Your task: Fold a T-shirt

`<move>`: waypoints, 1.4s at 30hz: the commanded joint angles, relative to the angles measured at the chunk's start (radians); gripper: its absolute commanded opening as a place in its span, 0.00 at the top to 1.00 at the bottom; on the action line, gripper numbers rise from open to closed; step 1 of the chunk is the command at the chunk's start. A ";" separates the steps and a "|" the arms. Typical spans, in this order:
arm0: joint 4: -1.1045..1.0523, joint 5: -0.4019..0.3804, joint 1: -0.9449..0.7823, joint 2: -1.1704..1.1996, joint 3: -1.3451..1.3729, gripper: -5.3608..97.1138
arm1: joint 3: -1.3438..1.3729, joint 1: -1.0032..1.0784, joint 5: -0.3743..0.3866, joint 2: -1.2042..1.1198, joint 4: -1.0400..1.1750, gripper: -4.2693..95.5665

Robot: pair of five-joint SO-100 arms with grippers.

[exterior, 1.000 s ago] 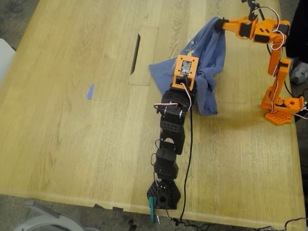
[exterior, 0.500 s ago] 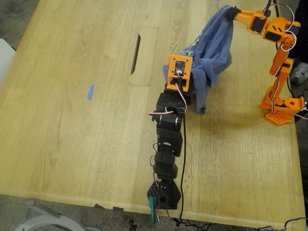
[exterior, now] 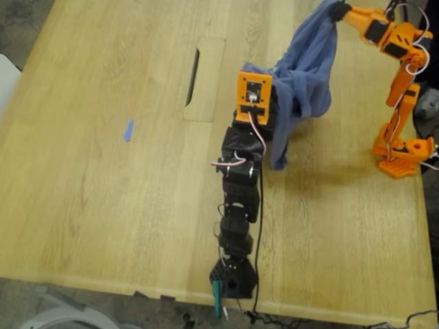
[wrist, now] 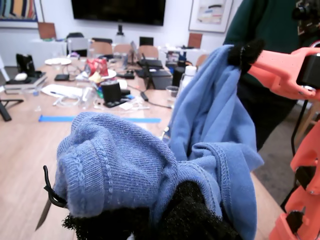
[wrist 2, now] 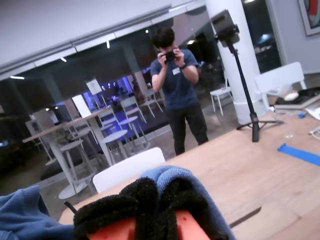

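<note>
My first gripper [wrist: 165, 220], its black fuzzy-padded jaws closed on a bunched fold of the large slate-blue cotton T-shirt [exterior: 305, 75], held it above the middle of the light wooden table [exterior: 103, 192]. My second gripper [exterior: 334, 11], likewise clamped on a rolled edge of cloth, held another part up near the table's far edge. The T-shirt hung between them, one tail dangling toward the tabletop. Its chest print was hidden in the folds. A small blue tape strip [exterior: 128, 130] lay well apart.

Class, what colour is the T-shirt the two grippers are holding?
Slate blue, plain where visible; the T-shirt shows best in the first wrist view.
</note>
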 commanded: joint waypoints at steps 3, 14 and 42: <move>-0.115 0.006 0.021 0.135 -0.063 0.95 | -0.037 -0.005 -0.014 0.074 -0.021 0.95; -0.255 0.003 0.143 0.137 -0.066 0.95 | -0.035 -0.038 -0.060 0.137 -0.054 0.95; -0.479 0.026 0.738 0.006 -0.077 0.95 | 0.571 -0.064 -0.179 0.649 -0.377 0.91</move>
